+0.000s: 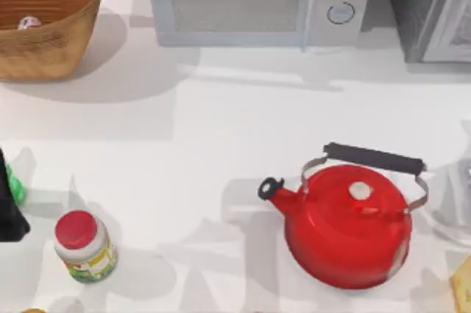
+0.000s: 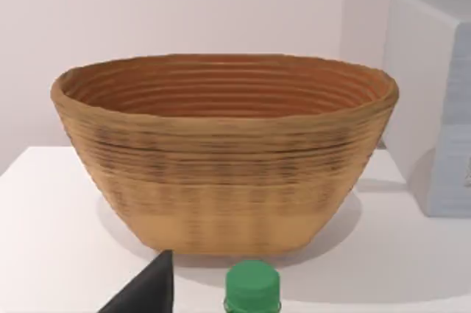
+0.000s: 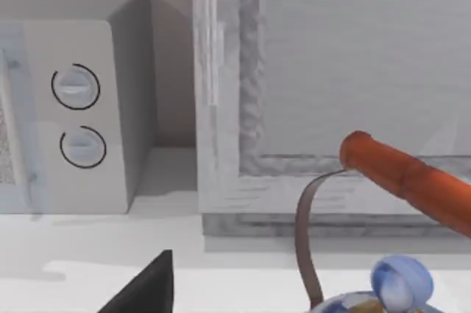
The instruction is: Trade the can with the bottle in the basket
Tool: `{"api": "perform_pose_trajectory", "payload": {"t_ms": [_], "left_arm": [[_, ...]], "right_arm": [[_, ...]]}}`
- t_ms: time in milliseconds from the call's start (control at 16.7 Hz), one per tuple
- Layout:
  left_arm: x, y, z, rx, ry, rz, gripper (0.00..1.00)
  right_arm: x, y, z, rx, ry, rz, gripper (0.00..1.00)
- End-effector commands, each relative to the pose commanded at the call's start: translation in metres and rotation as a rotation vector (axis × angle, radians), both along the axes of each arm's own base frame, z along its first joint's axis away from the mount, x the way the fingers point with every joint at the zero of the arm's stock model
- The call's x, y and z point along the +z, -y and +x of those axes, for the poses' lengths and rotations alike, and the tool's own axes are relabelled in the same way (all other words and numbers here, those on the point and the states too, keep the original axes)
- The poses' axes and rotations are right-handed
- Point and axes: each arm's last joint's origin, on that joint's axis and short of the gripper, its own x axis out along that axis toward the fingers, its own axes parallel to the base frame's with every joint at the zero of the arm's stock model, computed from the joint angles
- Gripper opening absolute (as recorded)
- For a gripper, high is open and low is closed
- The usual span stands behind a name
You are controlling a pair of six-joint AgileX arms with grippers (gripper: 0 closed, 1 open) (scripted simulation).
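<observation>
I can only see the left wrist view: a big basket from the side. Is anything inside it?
Observer: Yes. From above, the can lies inside the basket.
Visitor: And the green cap in front of it?
Observer: That is the bottle, at the table's left edge, beside the left arm.
Visitor: What else is on the table?
Observer: A red kettle at the right, and a jar near the bottle.

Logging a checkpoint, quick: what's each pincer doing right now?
Left pincer: at the table's left edge beside the green bottle; open or shut cannot be told.
Right pincer: cannot be told.
</observation>
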Motion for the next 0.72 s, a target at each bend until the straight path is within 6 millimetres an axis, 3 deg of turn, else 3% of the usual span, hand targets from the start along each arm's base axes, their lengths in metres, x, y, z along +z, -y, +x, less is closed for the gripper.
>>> {"api": "perform_pose_trajectory", "payload": {"t_ms": [300, 540, 720], "left_arm": [[0.013, -0.001, 0.000, 0.015, -0.025, 0.000, 1.00], [0.055, -0.005, 0.009, 0.045, -0.130, 0.001, 1.00], [0.097, -0.008, 0.031, 0.058, -0.255, 0.003, 1.00]], "right_arm": [[0.000, 0.000, 0.000, 0.000, 0.000, 0.000, 1.00], [0.000, 0.000, 0.000, 0.000, 0.000, 0.000, 1.00], [0.000, 0.000, 0.000, 0.000, 0.000, 0.000, 1.00]]}}
